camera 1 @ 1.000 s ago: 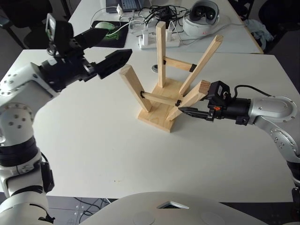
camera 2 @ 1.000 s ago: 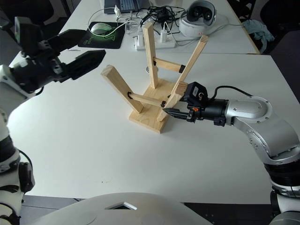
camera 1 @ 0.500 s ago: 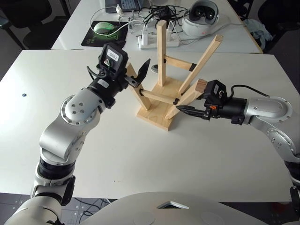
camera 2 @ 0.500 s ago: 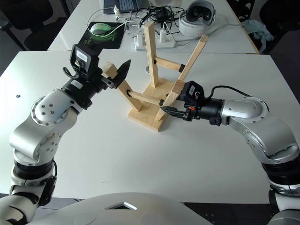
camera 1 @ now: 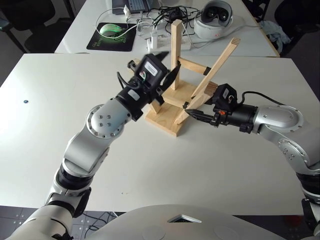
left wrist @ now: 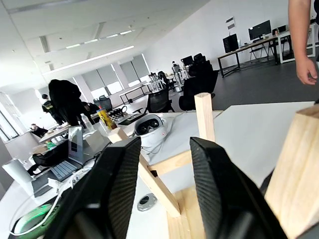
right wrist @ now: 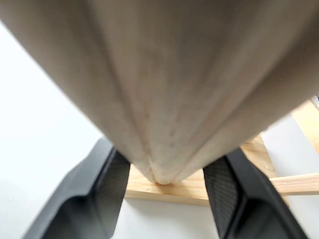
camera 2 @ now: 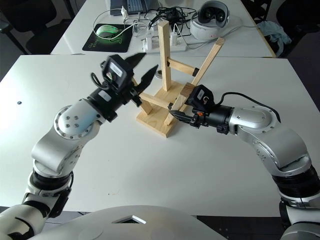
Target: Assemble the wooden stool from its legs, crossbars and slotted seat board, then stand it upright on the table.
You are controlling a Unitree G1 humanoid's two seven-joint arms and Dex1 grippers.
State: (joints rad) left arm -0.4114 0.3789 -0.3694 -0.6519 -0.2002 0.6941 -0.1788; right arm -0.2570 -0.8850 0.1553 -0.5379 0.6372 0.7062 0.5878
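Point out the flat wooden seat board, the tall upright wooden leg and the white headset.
flat wooden seat board [camera 1: 167,123]: left eye view, bare near corner.
tall upright wooden leg [camera 1: 175,45]: left eye view, mid-shaft.
white headset [camera 1: 211,28]: left eye view, front shell.

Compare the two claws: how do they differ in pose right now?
The left claw is held high near the stool legs, open; the right claw sits low by the seat board. The left claw points in from the robot's left, the right claw from its right. Both point at the upturned stool.
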